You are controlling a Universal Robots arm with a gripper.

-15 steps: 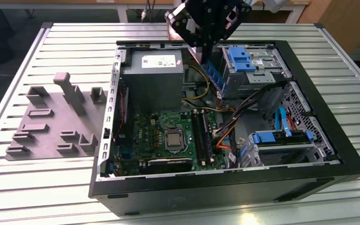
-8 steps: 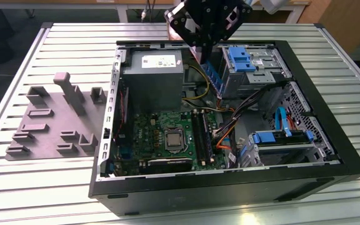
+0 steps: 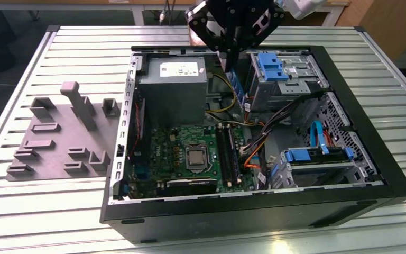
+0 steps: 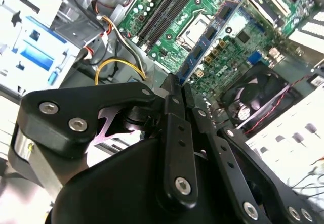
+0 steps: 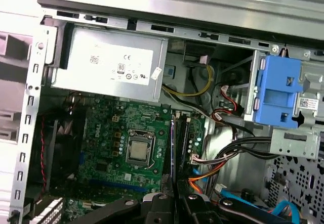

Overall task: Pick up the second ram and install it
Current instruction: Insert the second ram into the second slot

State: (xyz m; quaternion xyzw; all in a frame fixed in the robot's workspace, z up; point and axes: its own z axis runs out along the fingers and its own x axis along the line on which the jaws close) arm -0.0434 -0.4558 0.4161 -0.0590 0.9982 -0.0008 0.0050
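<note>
The black two-fingered gripper (image 3: 232, 61) hangs above the open black computer case (image 3: 372, 159), over the gap between the grey box-shaped power supply (image 3: 173, 84) and the blue plastic drive-bay clip (image 3: 271, 66) at the far side of the case. Its fingers are pressed together on the second ram (image 3: 238, 91), a long, thin, flat blue circuit-board stick with dark chips, which hangs down edgewise from the fingertips. In the second wrist view the stick (image 4: 210, 34) reaches out from between the two closed black fingers (image 4: 174, 107) and points toward the green motherboard (image 4: 228, 32); it stands above the board and does not touch it. On the motherboard, the square silver processor socket (image 3: 194, 159) lies near the middle, and the long dark memory slots (image 3: 228, 153) run just beside it, on the side toward the drive bays. In the first wrist view the narrow edge of the stick (image 5: 172, 150) shows as a dark blue line above these slots (image 5: 183, 143); whether one slot already holds another stick, I cannot tell. A loop of yellow cable (image 5: 195, 90) lies between the power supply and the drive bay. Outside the case, at the power-supply side, a grey plastic holder with upright blocks (image 3: 62, 132) rests on the ribbed metal table (image 3: 83, 39).
</note>
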